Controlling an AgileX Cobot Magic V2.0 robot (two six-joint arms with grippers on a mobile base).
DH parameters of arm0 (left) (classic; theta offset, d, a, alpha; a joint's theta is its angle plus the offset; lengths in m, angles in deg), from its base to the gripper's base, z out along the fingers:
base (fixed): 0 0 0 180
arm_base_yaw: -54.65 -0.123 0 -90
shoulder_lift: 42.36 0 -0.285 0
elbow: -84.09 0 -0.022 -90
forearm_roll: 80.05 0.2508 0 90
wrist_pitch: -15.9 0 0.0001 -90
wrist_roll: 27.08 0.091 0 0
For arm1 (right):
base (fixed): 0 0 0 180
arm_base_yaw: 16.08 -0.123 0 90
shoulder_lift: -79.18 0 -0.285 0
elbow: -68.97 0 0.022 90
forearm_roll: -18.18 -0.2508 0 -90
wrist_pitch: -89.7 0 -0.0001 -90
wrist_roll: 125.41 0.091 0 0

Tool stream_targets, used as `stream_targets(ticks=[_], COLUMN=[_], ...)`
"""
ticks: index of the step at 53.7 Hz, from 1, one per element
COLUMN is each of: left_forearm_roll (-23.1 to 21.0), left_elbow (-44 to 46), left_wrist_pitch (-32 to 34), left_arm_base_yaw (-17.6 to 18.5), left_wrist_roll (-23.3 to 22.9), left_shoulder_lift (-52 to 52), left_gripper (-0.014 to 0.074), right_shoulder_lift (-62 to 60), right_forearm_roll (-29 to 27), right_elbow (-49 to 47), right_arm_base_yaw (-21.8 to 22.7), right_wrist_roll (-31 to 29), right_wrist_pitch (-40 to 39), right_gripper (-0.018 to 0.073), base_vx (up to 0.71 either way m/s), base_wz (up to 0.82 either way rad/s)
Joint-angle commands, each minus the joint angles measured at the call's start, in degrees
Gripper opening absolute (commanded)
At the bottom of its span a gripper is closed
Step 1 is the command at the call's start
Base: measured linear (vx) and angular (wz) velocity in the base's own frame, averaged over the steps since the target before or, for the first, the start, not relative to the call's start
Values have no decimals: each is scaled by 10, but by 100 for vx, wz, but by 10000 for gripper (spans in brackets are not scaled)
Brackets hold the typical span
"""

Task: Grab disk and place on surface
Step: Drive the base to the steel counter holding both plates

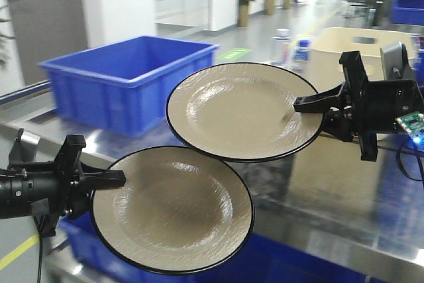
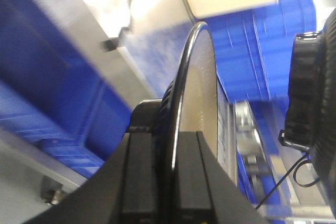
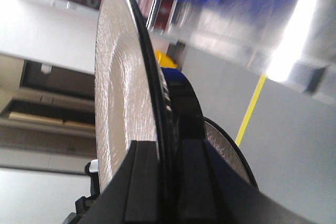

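At the lower left of the front view, the left gripper [image 1: 116, 178] is clamped on the rim of the nearer plate [image 1: 173, 210], holding it clear of the shiny grey tabletop [image 1: 331, 190]. Farther back at the right, the right gripper [image 1: 308, 107] pinches the rim of the second plate [image 1: 242, 111], also in the air. A blue bin [image 1: 126, 81] stands behind at the upper left.
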Motion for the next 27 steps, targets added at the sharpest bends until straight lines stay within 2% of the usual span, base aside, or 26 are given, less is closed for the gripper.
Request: stream_targets(ticks=[1, 27], left_forearm_roll=[-74, -74], left_elbow=[19, 19], left_wrist_pitch=[-28, -27], left_arm_base_yaw=[2, 2], left_wrist_roll=[-11, -11], left_shoulder_lift=[27, 27], left_gripper=[-4, -4], right_shoulder_lift=[-34, -34], right_forearm_roll=[-78, -78], right_elbow=[-24, -24], right_arm_base_yaw=[3, 3], right_wrist_roll=[-2, -2], right_wrist_pitch=[-6, -6], right_gripper=[-8, -8], base_vx=[25, 22], base_wz=[-67, -58])
